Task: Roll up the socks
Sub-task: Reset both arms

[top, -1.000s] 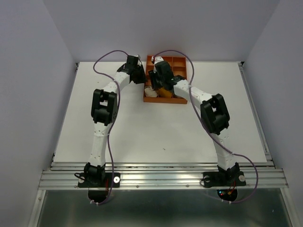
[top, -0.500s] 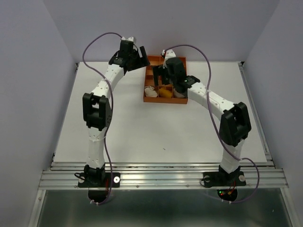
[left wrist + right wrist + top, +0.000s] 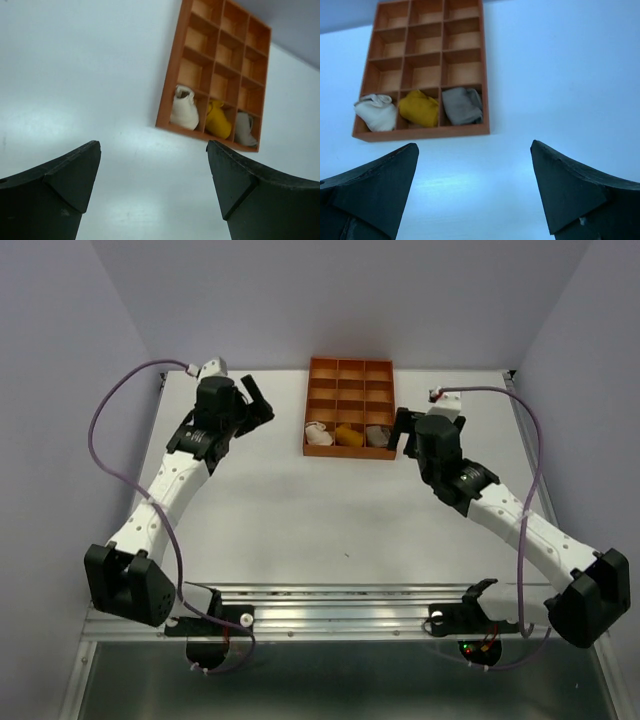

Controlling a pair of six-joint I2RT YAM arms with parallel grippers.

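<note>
Three rolled socks sit in the front row of the orange tray [image 3: 348,453]: a cream-white one [image 3: 318,432], a mustard one [image 3: 347,434] and a grey-taupe one [image 3: 376,433]. The left wrist view shows the same cream-white sock [image 3: 184,107], mustard sock [image 3: 218,119] and grey-taupe sock [image 3: 244,129]. They appear again in the right wrist view as cream-white sock [image 3: 376,112], mustard sock [image 3: 419,108] and grey-taupe sock [image 3: 462,106]. My left gripper [image 3: 261,405] [image 3: 152,150] hangs open and empty, left of the tray. My right gripper [image 3: 407,433] [image 3: 474,147] stands open and empty, just right of the tray's front corner.
The tray [image 3: 420,132] [image 3: 169,85] lies at the back middle of the white table [image 3: 330,510], its other compartments empty. Walls close in the table on three sides. A metal rail [image 3: 340,612] runs along the near edge by the arm bases.
Both arms have pulled away from the tray, the left swinging out to the left and the right to the right. Both grippers have opened. The socks stay in the tray.
</note>
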